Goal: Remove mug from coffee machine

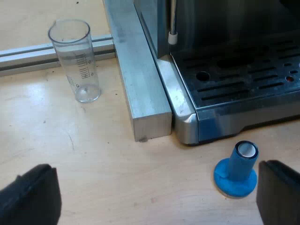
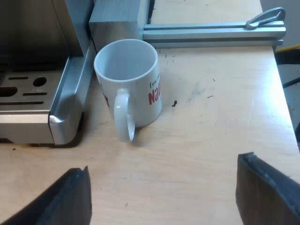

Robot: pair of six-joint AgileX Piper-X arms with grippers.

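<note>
A white mug point(image 2: 131, 84) with red lettering stands upright on the wooden table, just beside the espresso machine's drip tray point(image 2: 28, 101), its handle turned toward my right gripper point(image 2: 164, 192). That gripper is open and holds nothing, a short way back from the mug. My left gripper point(image 1: 159, 197) is open too, low over the table before the machine's drip tray point(image 1: 243, 77). A blue tamper point(image 1: 237, 169) stands on the table close to one of its fingers point(image 1: 279, 192). The slotted tray carries nothing where I see it.
A clear measuring glass point(image 1: 77, 58) stands upright near an aluminium rail point(image 1: 28, 54). A thick metal bar point(image 1: 140, 84) lies along the machine's side. Another rail with a lever point(image 2: 265, 18) runs beyond the mug. The table edge point(image 2: 288, 108) is near.
</note>
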